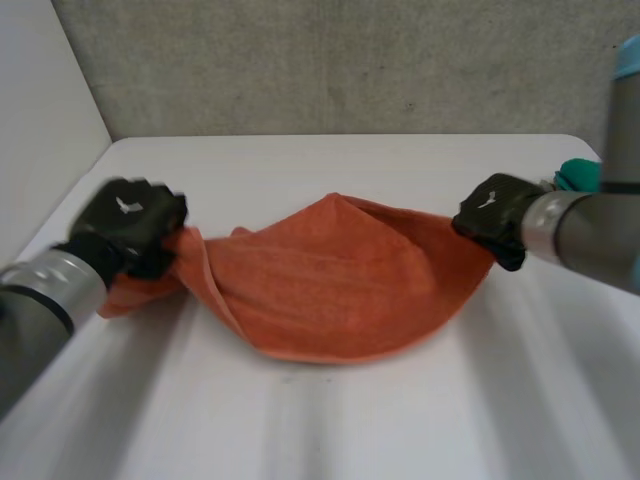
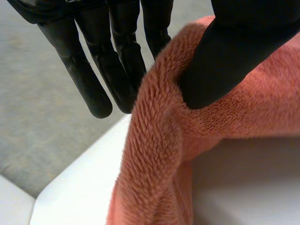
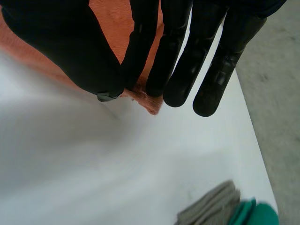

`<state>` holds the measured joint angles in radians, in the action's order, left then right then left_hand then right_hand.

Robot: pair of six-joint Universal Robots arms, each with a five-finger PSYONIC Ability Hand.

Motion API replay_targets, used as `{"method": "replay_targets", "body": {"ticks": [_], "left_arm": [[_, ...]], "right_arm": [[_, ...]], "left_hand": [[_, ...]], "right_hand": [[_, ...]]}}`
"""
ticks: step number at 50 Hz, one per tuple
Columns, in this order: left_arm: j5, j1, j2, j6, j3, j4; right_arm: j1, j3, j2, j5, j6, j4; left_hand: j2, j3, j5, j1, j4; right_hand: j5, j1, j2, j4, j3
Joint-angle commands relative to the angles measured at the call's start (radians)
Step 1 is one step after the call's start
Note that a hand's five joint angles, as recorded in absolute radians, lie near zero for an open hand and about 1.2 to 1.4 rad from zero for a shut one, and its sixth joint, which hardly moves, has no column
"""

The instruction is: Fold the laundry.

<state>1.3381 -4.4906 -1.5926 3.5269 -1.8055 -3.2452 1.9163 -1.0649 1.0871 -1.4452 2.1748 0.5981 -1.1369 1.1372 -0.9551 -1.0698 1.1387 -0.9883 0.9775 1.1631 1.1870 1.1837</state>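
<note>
Pinches towel (image 1: 330,290) at left end with left hand (image 1: 130,220), thumb clamped against fingers (image 2: 84,79). Pinches right corner likewise with right hand (image 1: 495,215). Holds ends raised, middle sagging onto surface (image 1: 300,430), apart from cloths (image 3: 211,211) at right edge.

Soft, even light; faint shadow under the towel (image 1: 330,280) on the table (image 1: 300,430)

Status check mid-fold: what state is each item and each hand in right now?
orange towel: held up at both ends, middle sagging toward the table.
left hand: shut on the towel's edge, thumb pinching it against the fingers.
right hand: shut on a towel corner, pinched between thumb and fingers.
green cloth: lying near the table's edge, untouched.
grey cloth: lying beside the green cloth, untouched.
</note>
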Motion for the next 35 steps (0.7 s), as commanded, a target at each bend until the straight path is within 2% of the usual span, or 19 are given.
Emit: {"method": "replay_targets", "body": {"ticks": [1, 5, 8, 11, 15, 19, 21, 24, 25, 29, 35], "left_arm": [[-0.007, -0.070, 0.062, -0.236, 0.037, 0.028], [-0.007, -0.065, 0.034, -0.237, 0.026, 0.048], [0.003, -0.065, -0.061, -0.232, 0.032, 0.051], [0.004, -0.070, -0.174, -0.212, 0.067, 0.056], [0.006, -0.067, -0.286, -0.181, 0.124, 0.064], [0.012, -0.064, -0.333, -0.171, 0.150, 0.067], [0.015, -0.064, -0.333, -0.171, 0.152, 0.064], [0.018, -0.062, -0.330, -0.172, 0.163, 0.059], [0.018, -0.062, -0.326, -0.177, 0.167, 0.061], [0.023, -0.061, -0.325, -0.180, 0.189, 0.062], [0.023, -0.055, -0.326, -0.177, 0.190, 0.064]], "right_arm": [[-0.020, -0.157, 0.233, 0.019, 0.096, 0.062], [-0.014, -0.271, 0.252, 0.022, 0.071, 0.065], [-0.014, -0.308, 0.235, 0.012, 0.048, 0.062], [-0.013, -0.311, 0.156, 0.015, 0.031, 0.048], [-0.002, -0.277, 0.063, 0.020, 0.086, -0.026], [0.000, -0.320, 0.054, 0.058, 0.192, -0.173], [-0.002, -0.387, 0.077, 0.122, 0.218, -0.252], [-0.002, -0.464, 0.157, 0.198, 0.220, -0.326], [-0.005, -0.518, 0.224, 0.244, 0.218, -0.374], [0.000, -0.637, 0.342, 0.339, 0.192, -0.496], [0.000, -0.727, 0.364, 0.353, 0.053, -0.558]], "left_hand": [[-0.183, 0.183, -0.191, -0.250, 0.182], [-0.178, 0.177, -0.185, -0.245, 0.176], [-0.175, 0.174, -0.182, -0.242, 0.173], [-0.175, 0.174, -0.182, -0.242, 0.173], [-0.175, 0.174, -0.182, -0.242, 0.173], [-0.175, 0.174, -0.182, -0.242, 0.173], [-0.175, 0.174, -0.182, -0.242, 0.173], [-0.172, 0.171, -0.179, -0.239, 0.170], [-0.172, 0.171, -0.179, -0.239, 0.170], [-0.172, 0.171, -0.179, -0.239, 0.170], [-0.172, 0.171, -0.179, -0.239, 0.170]], "right_hand": [[-0.233, 0.419, 0.233, 0.209, 0.213], [-0.233, 0.419, 0.233, 0.209, 0.213], [-0.233, 0.419, 0.233, 0.209, 0.213], [-0.233, 0.419, 0.233, 0.209, 0.213], [-0.191, 0.376, 0.191, 0.167, 0.170], [0.296, -0.110, -0.296, -0.320, -0.316], [0.673, -0.488, -0.674, -0.698, -0.694], [0.857, -0.672, -0.857, -0.881, -0.878], [0.936, -0.751, -0.936, -0.960, -0.957], [0.928, -0.743, -0.929, -0.952, -0.949], [0.817, -0.631, -0.817, -0.841, -0.838]]}}
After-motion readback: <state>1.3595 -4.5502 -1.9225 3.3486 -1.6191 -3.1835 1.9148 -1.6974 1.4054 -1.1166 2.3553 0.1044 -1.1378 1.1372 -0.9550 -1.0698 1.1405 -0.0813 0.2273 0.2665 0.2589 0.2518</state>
